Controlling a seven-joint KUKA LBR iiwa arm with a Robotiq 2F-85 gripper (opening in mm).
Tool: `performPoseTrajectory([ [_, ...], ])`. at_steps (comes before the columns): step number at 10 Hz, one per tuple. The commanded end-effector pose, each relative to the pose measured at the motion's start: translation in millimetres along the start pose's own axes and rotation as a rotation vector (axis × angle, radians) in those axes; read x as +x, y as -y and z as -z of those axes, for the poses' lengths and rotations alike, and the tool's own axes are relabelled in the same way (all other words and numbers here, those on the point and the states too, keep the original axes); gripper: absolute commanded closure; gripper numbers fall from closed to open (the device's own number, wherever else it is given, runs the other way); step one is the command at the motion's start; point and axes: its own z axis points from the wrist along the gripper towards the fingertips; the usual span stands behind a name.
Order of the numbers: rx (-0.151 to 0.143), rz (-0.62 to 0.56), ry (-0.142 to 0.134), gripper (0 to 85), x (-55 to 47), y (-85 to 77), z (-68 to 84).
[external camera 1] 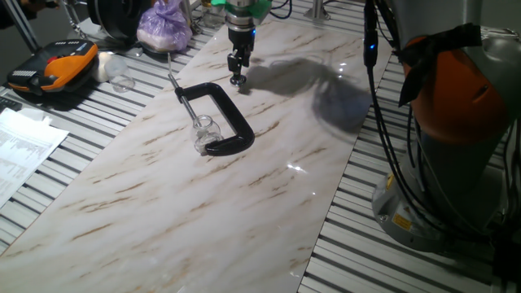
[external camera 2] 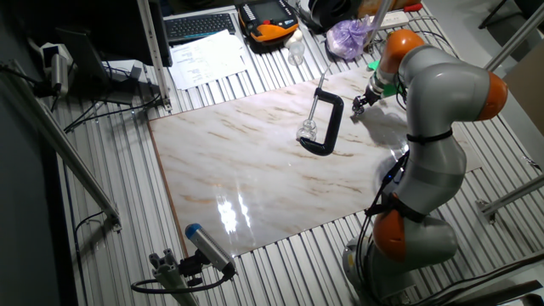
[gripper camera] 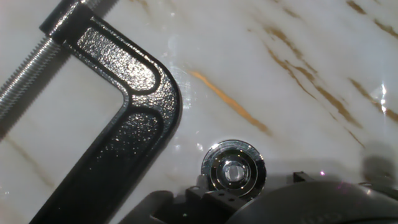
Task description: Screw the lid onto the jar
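The lid (gripper camera: pixel 234 172), a small shiny round metal cap, lies on the marble board (external camera 1: pixel 244 203) at its far end. My gripper (external camera 1: pixel 237 78) stands straight down on the lid (external camera 1: pixel 238 80), and its fingers are opening. The jar (external camera 1: pixel 203 129), small and clear, sits upright inside the jaws of a black C-clamp (external camera 1: pixel 232 122), a hand's width nearer than the lid. From the other side the jar (external camera 2: pixel 308 132) is left of the gripper (external camera 2: pixel 357 105). The hand view does not show the jar.
The C-clamp's curved frame (gripper camera: pixel 134 118) lies close to the left of the lid. Beyond the board are another clear glass vessel (external camera 1: pixel 122 81), an orange and black case (external camera 1: pixel 53 69), a purple bag (external camera 1: pixel 165 24) and papers (external camera 1: pixel 24 150). The robot base (external camera 1: pixel 456 122) stands at the right.
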Motion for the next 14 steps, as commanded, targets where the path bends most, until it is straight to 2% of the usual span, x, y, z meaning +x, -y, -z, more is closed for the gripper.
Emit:
performPoseTrajectory([
  [1, -0.002, 0.002, -0.001, 17.0, -0.3, -0.8, -1.3],
  [3, -0.006, 0.014, -0.024, 17.0, -2.6, -4.8, -3.7],
  [6, 0.0, 0.017, -0.035, 17.0, -2.4, -7.5, -5.9],
  [14, -0.001, 0.017, -0.038, 17.0, -2.0, -5.0, -14.9],
])
